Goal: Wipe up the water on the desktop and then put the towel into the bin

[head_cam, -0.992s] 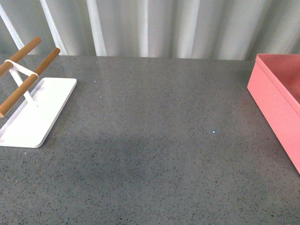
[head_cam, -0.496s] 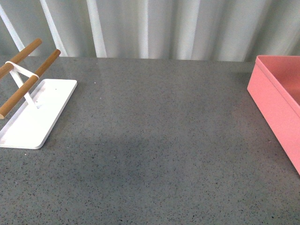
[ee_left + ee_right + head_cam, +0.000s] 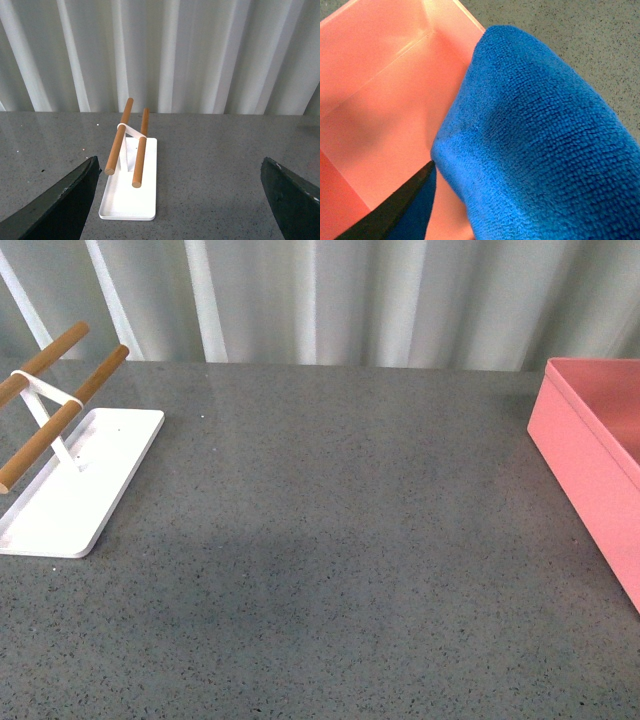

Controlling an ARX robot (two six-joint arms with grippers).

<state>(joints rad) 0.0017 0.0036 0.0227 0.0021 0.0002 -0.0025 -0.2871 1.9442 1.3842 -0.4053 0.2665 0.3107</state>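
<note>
The towel [image 3: 540,145] hangs bunched over the open bin [image 3: 380,115], grasped in the right tool, of which only one dark finger [image 3: 395,210] shows. On the desk [image 3: 340,540], the left tool [image 3: 182,200] is spread wide, facing the white tray [image 3: 130,197].

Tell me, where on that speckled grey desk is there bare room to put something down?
The speckled grey desktop is bare between the flat white tray with two wooden rods at the left and the salmon-pink rectangular bin at the right. The fuzzy blue towel hangs over the bin's open top, so it is crowded there.
</note>
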